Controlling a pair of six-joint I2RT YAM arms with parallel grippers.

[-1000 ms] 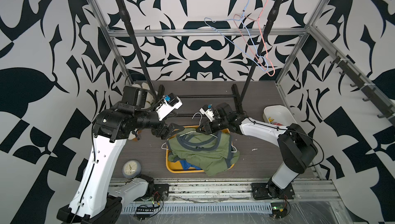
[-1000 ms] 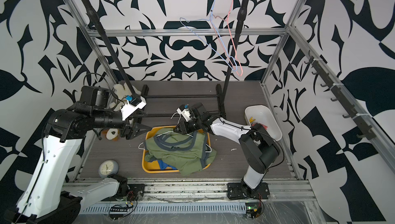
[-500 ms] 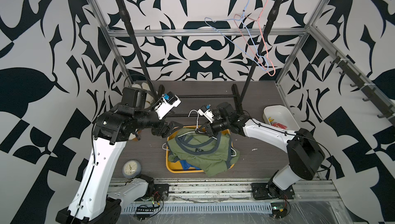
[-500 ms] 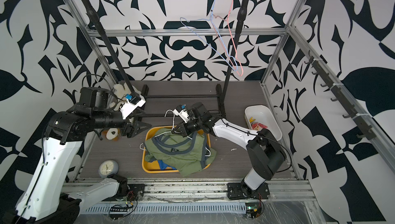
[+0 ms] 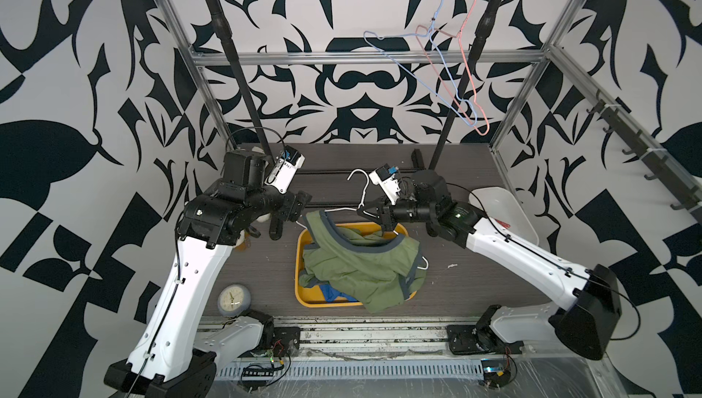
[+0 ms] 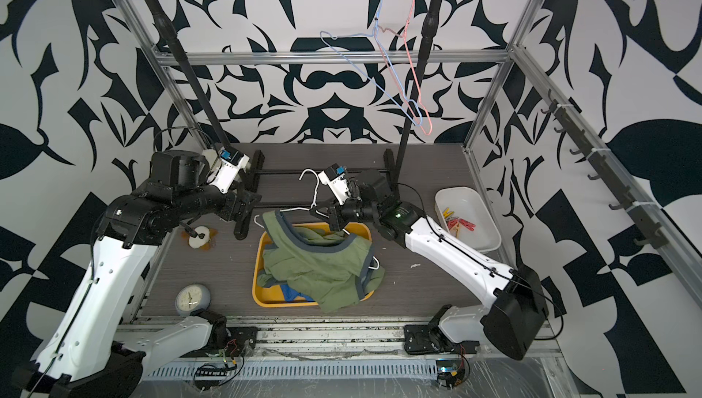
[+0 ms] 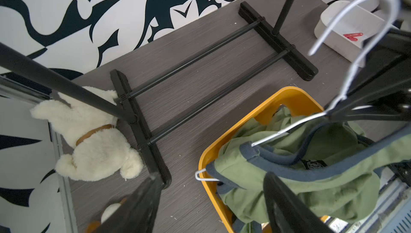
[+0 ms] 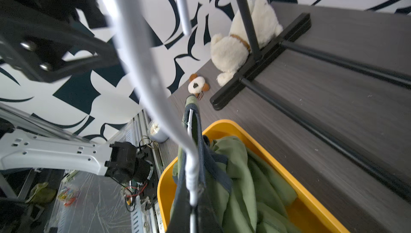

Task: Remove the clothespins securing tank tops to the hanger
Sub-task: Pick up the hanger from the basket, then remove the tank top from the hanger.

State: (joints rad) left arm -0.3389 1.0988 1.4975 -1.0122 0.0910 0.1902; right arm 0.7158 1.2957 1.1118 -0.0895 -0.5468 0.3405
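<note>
Above the yellow tray (image 5: pixel 299 259), the right gripper (image 5: pixel 363 212) clamps one white hanger (image 5: pixel 366 187) bearing one olive tank top (image 5: pixel 361 263). The left gripper (image 5: pixel 290 219) gapes beside the tray.

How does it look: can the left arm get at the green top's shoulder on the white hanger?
Probably yes. The left end effector stands open right beside the green tank top, at its raised shoulder, with nothing between them. The right end effector holds the white hanger up.

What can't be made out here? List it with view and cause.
- Blue top: both top views, mostly buried under the green tops.
- Pins in the white bin: a top view, too small to count.
- White hanger: right wrist view, blurred near the lens; fabric hides whether pins are on it.
</note>
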